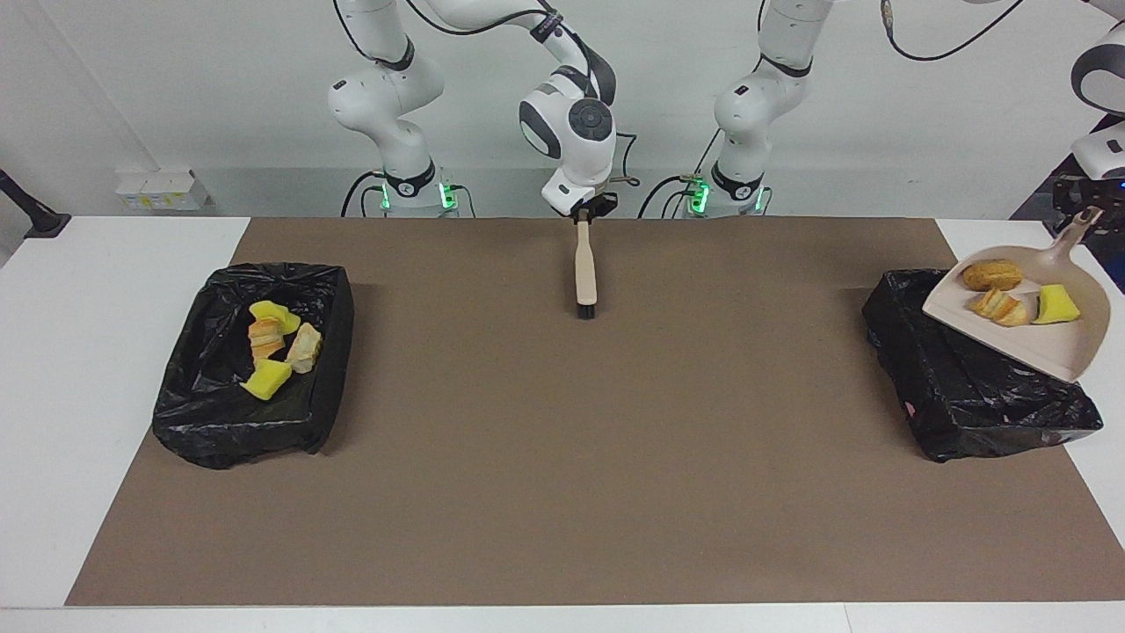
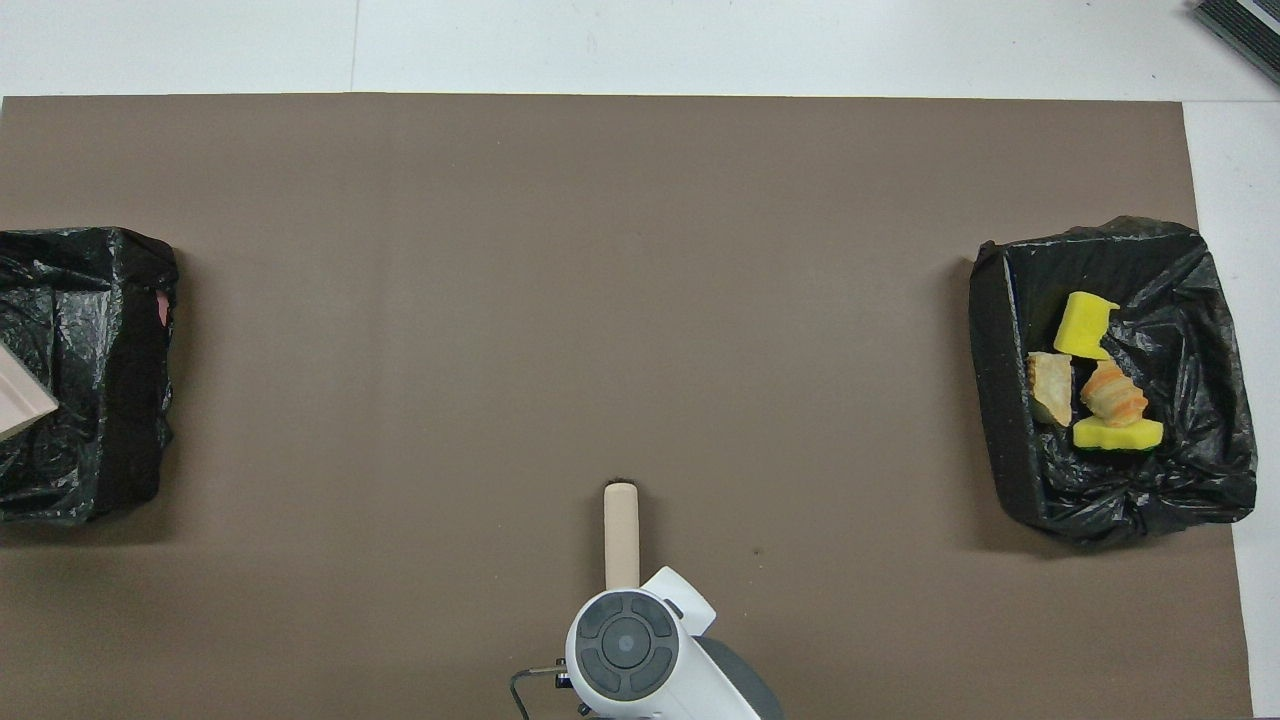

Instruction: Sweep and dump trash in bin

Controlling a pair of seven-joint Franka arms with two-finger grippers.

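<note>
My left gripper (image 1: 1086,214) is shut on the handle of the beige dustpan (image 1: 1050,345) and holds it tilted over the black-lined bin (image 1: 967,387) at the left arm's end. Three trash pieces lie in the pan: a brown bread lump (image 1: 991,274), an orange-tan lump (image 1: 999,307) and a yellow wedge (image 1: 1055,304). In the overhead view only a corner of the pan (image 2: 20,402) shows over that bin (image 2: 90,380). My right gripper (image 1: 583,217) is opening on the beige brush (image 1: 584,272), bristles down at the mat near the robots; the brush also shows in the overhead view (image 2: 621,535).
A second black-lined bin (image 1: 220,413) at the right arm's end holds several trash pieces, yellow (image 1: 266,380) and orange-tan (image 1: 265,338); it shows in the overhead view (image 2: 1010,400) too. A brown mat (image 1: 562,457) covers the white table.
</note>
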